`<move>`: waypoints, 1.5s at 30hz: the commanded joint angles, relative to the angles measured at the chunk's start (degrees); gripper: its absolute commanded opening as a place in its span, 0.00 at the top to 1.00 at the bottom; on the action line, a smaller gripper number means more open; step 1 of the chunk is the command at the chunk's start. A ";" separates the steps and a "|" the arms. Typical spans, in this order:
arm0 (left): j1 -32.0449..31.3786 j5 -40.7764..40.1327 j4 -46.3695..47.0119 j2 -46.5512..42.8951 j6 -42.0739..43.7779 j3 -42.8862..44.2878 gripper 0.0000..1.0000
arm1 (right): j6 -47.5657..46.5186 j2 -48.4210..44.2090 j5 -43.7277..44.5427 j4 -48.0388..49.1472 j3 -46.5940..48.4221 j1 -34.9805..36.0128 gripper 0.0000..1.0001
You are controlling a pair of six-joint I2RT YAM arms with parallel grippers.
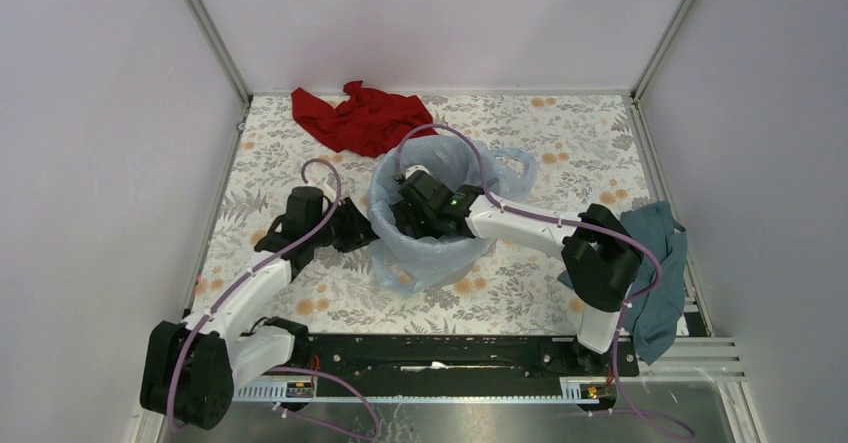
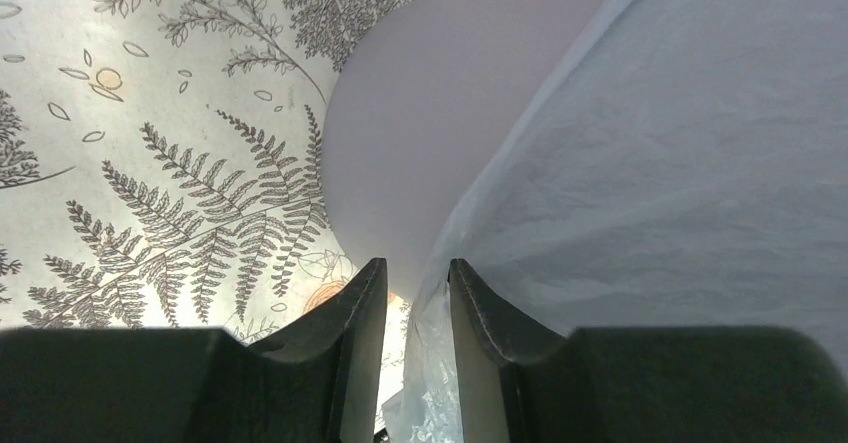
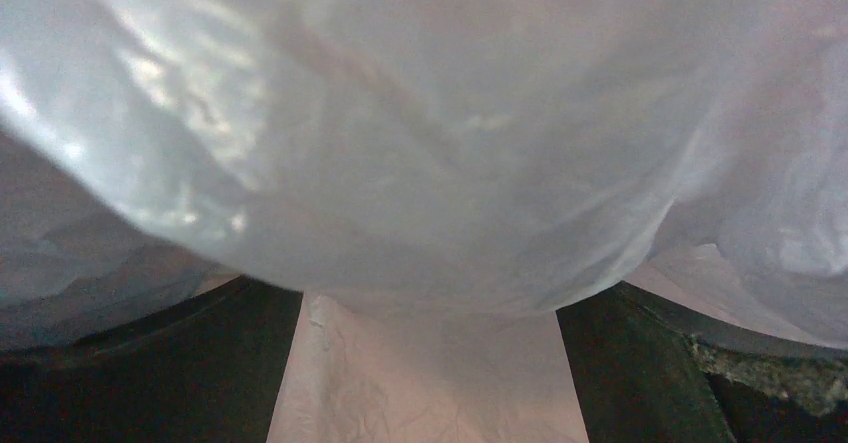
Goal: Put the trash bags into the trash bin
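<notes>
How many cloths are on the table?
2. The red cloth lies at the far edge of the table; the teal cloth lies at its right edge. Others may be hidden.

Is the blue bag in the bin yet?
Partly in: the trash bag drapes over the rim of the trash bin, film hanging down outside.

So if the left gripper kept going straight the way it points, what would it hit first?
Most likely the grey wall of the trash bin, just beside the edge of the trash bag draped over it. The left gripper looks close, though depth is unclear.
</notes>
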 commanded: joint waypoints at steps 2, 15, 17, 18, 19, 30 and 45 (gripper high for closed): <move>-0.20 -3.49 -5.10 -3.51 5.45 6.90 0.63 | -3.47 -0.92 1.16 -3.00 2.33 -0.16 0.00; -0.16 -7.92 -8.93 -8.53 7.53 7.63 0.37 | -1.36 5.80 0.13 0.86 1.49 -0.22 0.00; -0.18 -9.08 -10.68 -9.26 8.32 8.61 0.35 | -1.11 5.76 -0.30 1.01 1.26 -0.16 0.00; -0.20 -9.52 -11.35 -9.67 8.64 9.08 0.34 | -0.97 5.60 -0.42 1.05 1.23 -0.16 0.00; -0.20 -9.90 -11.92 -10.17 8.82 9.54 0.32 | -0.91 5.50 -0.51 1.12 1.27 -0.16 0.00; -0.19 -16.75 -20.98 -17.55 10.95 17.30 0.05 | 1.85 11.89 -3.22 7.81 1.31 -0.43 0.01; -0.19 -22.17 -26.93 -20.45 12.21 22.64 0.01 | 2.36 0.81 1.65 -7.52 12.95 -0.39 0.00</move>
